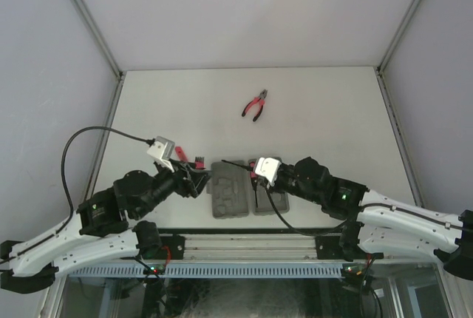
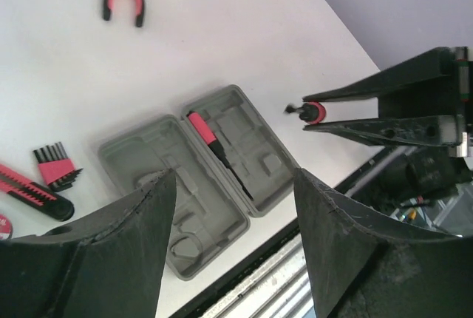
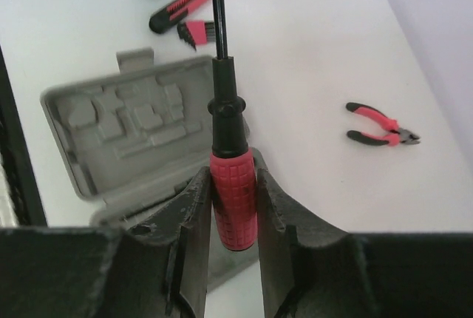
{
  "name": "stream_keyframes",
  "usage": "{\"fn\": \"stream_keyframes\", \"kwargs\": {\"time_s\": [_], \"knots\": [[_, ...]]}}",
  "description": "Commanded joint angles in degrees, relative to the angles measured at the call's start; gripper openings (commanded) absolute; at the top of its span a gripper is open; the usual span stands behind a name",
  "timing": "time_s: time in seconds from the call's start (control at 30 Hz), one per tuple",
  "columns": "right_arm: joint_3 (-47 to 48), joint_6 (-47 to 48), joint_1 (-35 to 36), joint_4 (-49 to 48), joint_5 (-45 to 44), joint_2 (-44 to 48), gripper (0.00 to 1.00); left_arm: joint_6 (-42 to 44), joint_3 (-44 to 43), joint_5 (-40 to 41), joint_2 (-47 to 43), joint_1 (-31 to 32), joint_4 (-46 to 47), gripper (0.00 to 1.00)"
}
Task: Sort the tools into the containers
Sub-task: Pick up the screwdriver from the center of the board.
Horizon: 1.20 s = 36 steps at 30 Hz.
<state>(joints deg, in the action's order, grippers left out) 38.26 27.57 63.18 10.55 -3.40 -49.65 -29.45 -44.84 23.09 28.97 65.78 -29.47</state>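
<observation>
Right gripper [image 3: 234, 185] pinching screwdriver [image 3: 222, 103] by its red handle, shaft aimed across the open case [image 3: 89, 148], likely to hand it to the left gripper. Left gripper [image 2: 233, 211] spread, empty, above case. Pliers [image 1: 256, 104] at twelve o'clock of case, unsorted.

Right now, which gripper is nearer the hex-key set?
Left. The left gripper hovers just beside the hex-key set; the right gripper is across the grey case, gripping the screwdriver.
</observation>
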Motion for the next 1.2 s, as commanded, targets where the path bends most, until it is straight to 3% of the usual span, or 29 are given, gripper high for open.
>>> {"fn": "stream_keyframes", "kwargs": {"time_s": [0.0, 0.27, 0.43, 0.93, 1.17], "knots": [[-0.43, -19.70, 1.07, -10.67, -4.97, -0.29, 0.00, -3.32, 0.85, 6.85, -0.79, 0.09, -0.06, 0.69], [-0.34, -39.52, 2.73, -13.18, -12.03, -1.14, 0.00, -3.59, 0.42, 7.00, -1.57, 0.06, 1.01, 0.70], [-0.31, -46.74, 3.24, -15.84, -6.81, -1.76, 0.00, -3.68, 0.89, 7.12, -2.37, 0.10, 3.85, 0.74], [2.93, -55.32, 7.46, -30.05, 0.73, -10.51, 0.00, -2.98, -0.58, 3.00, -0.41, 0.07, 11.18, 0.75], [3.38, -56.21, 8.35, -31.03, 2.73, -11.17, 0.00, -3.52, -0.60, 1.54, 1.29, 0.11, 12.56, 0.68]]}}
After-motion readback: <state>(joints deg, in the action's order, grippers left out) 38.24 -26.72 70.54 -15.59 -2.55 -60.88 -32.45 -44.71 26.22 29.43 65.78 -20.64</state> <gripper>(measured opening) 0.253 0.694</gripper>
